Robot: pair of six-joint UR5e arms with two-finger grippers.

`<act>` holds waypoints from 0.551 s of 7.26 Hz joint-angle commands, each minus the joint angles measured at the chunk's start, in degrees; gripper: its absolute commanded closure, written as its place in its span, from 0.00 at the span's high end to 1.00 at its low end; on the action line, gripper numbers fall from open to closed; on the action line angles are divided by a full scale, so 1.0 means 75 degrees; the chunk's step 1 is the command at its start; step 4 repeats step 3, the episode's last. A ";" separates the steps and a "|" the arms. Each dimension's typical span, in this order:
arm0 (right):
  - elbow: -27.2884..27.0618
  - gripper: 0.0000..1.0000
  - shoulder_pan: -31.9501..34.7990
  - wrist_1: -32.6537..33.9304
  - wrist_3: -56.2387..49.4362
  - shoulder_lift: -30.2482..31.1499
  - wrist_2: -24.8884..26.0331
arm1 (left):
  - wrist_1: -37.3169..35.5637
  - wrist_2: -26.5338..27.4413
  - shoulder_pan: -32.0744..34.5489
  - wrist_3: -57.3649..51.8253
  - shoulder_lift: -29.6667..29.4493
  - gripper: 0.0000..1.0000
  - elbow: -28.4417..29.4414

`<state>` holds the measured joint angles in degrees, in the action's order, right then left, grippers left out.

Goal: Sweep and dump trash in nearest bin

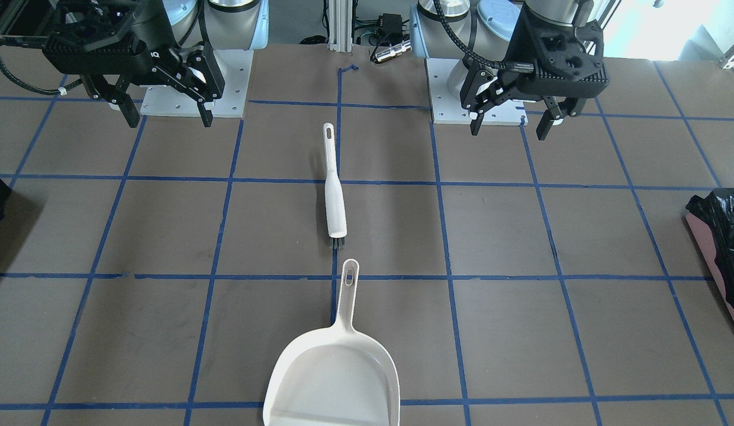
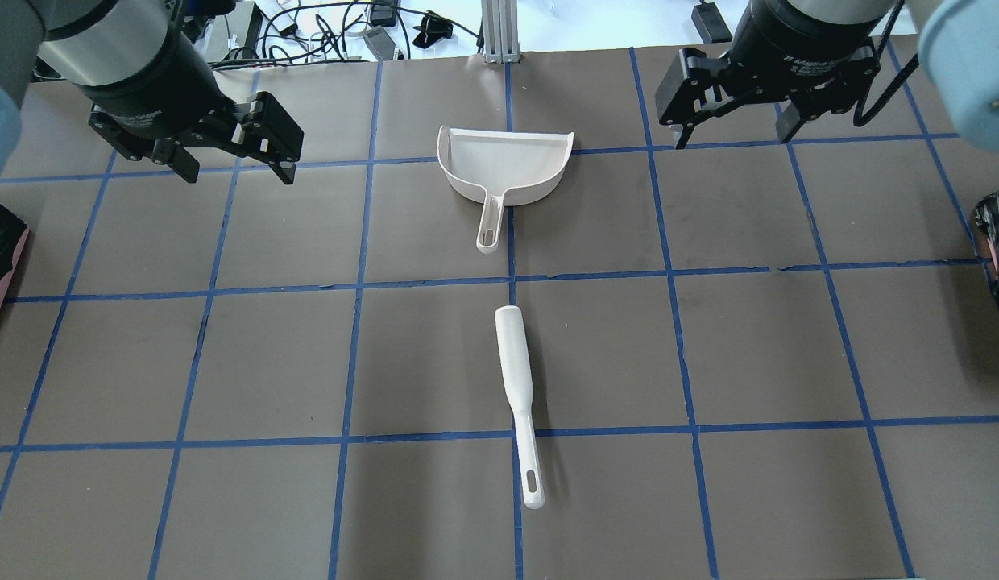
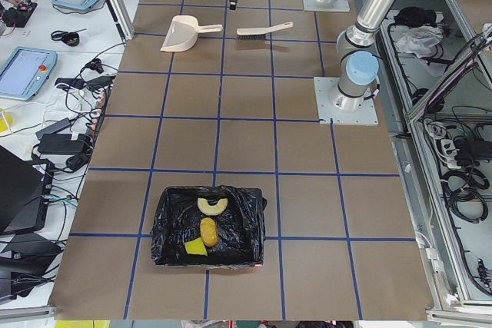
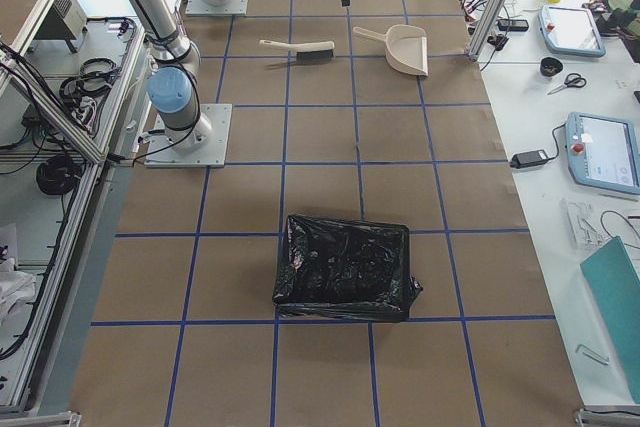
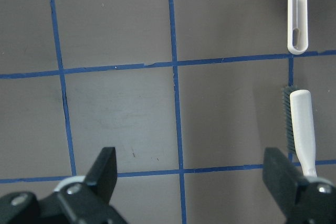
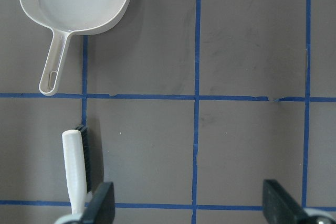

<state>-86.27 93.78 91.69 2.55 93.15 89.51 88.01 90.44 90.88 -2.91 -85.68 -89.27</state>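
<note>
The three trash pieces lie inside the bin (image 3: 173,224) at the table's left end: the curved beige piece (image 3: 211,206), the golden-brown chunk (image 3: 208,231) and the yellow-green wedge (image 3: 195,247). This pink bin with its black bag shows at the edge of the front view (image 1: 719,236). My left gripper (image 2: 238,171) (image 1: 509,131) is open and empty, above the table left of the dustpan. My right gripper (image 2: 733,138) (image 1: 169,121) is open and empty, to the dustpan's right.
The white dustpan (image 2: 503,165) lies at the table's far middle, handle towards me. The white brush (image 2: 516,379) lies nearer me, in line with it. A second black-bagged bin (image 4: 345,267) stands at the right end. Cables lie beyond the far edge.
</note>
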 commanded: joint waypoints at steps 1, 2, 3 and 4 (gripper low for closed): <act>-0.0005 1.00 0.0000 -0.0002 -0.0012 0.0002 0.0007 | 0.0019 0.0012 -0.0001 0.0001 0.0033 1.00 -0.0027; -0.0005 1.00 0.0000 -0.0002 -0.0001 0.0002 0.0007 | 0.0007 0.0047 -0.0036 -0.0022 0.0010 1.00 -0.0038; -0.0005 1.00 0.0000 -0.0002 -0.0012 0.0002 0.0019 | 0.0019 0.0059 -0.0036 -0.0023 0.0010 1.00 -0.0050; -0.0005 1.00 0.0000 -0.0002 -0.0012 0.0002 0.0019 | 0.0019 0.0059 -0.0036 -0.0023 0.0010 1.00 -0.0050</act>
